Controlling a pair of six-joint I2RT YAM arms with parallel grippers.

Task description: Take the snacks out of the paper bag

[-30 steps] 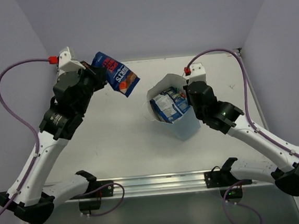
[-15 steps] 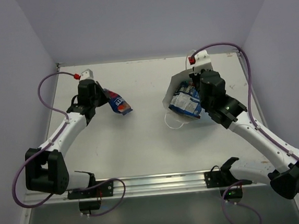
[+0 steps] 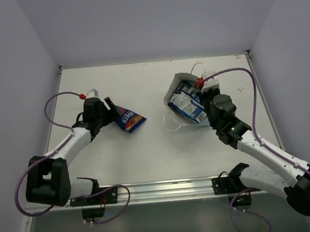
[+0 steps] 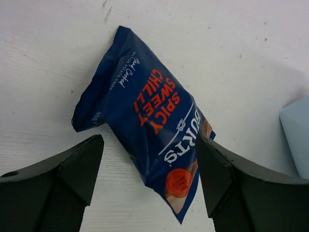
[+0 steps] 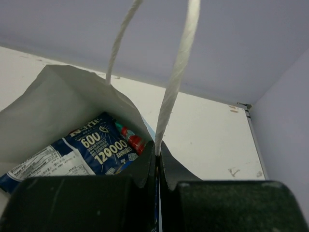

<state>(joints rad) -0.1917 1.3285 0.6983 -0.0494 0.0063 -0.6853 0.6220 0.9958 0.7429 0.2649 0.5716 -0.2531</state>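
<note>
The dark blue packet (image 4: pixel 149 121) (image 3: pixel 129 118), with red lettering, lies flat on the white surface (image 4: pixel 251 43). It is out of the bag, on the left half of the surface. The left tool (image 4: pixel 148 142) (image 3: pixel 109 105) sits low over the packet with its jaws spread wide and grips nothing. One black finger (image 4: pixel 72 169) stands on each side of the packet. The finger on the right of the wrist view meets the packet's edge, and whether it touches cannot be told.

The paper bag (image 3: pixel 175 87) is right of centre, well apart from that packet. It is tipped over so that its open mouth and white inside face the overhead camera. Blue-white packets (image 3: pixel 189 105) show inside the mouth; how many are there cannot be told. In the right wrist view one of them lies against the bag's white inner side, with a bit of red showing beside it.

The right tool (image 5: pixel 157 162) (image 3: pixel 202 86) is clamped on the bag's rim, its jaws pressed together with the paper pinched between them. Two strands of one white cord handle (image 5: pixel 178 72) rise from the rim past that camera. From overhead, another loop of cord (image 3: pixel 172 126) hangs from the bag's near-left edge.
</note>
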